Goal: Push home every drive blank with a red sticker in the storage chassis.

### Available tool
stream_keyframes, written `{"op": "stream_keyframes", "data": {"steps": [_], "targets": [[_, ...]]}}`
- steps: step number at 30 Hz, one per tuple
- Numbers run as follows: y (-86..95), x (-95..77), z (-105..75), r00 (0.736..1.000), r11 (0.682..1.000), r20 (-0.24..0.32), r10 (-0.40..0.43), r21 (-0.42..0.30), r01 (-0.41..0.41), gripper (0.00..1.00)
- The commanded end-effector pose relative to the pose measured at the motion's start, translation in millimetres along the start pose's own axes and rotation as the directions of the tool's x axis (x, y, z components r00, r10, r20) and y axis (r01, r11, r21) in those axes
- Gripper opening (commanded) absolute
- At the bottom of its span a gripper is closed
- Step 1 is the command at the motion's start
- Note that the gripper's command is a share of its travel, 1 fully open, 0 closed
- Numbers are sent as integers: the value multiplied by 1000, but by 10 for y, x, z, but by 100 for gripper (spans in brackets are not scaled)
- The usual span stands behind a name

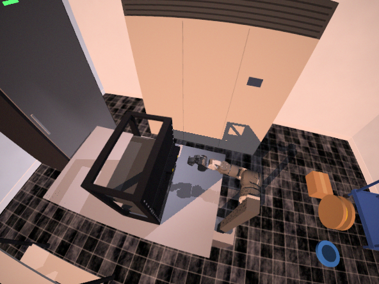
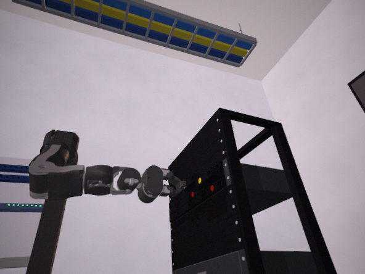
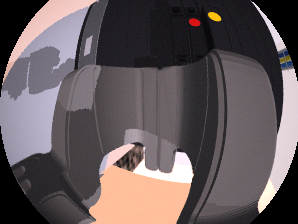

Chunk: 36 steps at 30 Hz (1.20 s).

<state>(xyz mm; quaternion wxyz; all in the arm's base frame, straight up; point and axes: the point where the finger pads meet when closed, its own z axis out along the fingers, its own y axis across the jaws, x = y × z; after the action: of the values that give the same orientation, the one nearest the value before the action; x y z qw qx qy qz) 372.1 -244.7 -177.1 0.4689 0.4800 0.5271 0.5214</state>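
The black rack [image 2: 234, 197] stands on a pale mat, and it also shows in the top view [image 1: 134, 169]. On the chassis front I see two red stickers [image 2: 192, 194] [image 2: 212, 187] and a yellow sticker [image 2: 200, 179]. In the wrist view a red sticker [image 3: 194, 22] and a yellow sticker [image 3: 213, 15] show above the fingers. My gripper [image 2: 182, 186] is shut and empty, a short way off the rack's front, to the left of the stickers; it also shows in the top view [image 1: 192, 160]. I cannot tell which blanks stand out.
A tall beige cabinet [image 1: 221, 73] stands behind the arm. A dark cabinet [image 1: 41, 73] stands at the left. An orange box [image 1: 318, 183], an orange disc [image 1: 336, 212], a blue ring [image 1: 327, 253] and a blue cart [image 1: 368, 214] are on the floor at the right.
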Motion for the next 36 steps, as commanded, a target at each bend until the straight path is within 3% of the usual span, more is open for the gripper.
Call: {"op": "stream_keyframes", "data": {"steps": [1,8,20,22,30,36], "targets": [[43,-16,-23,1000,1000,2,-3,-11,3,0],[24,-28,-184,1000,1000,2,-4,-11,4,0],[-56,-82,-881,1000,1000,2,-4,-10,4,0],[-56,-82,-881,1000,1000,2,-4,-10,4,0],[-107,-117,-1329,1000,1000,2,-5,-9,5,0],[-131,-132,-1509,1000,1000,3,-4,-8,4,0]]}}
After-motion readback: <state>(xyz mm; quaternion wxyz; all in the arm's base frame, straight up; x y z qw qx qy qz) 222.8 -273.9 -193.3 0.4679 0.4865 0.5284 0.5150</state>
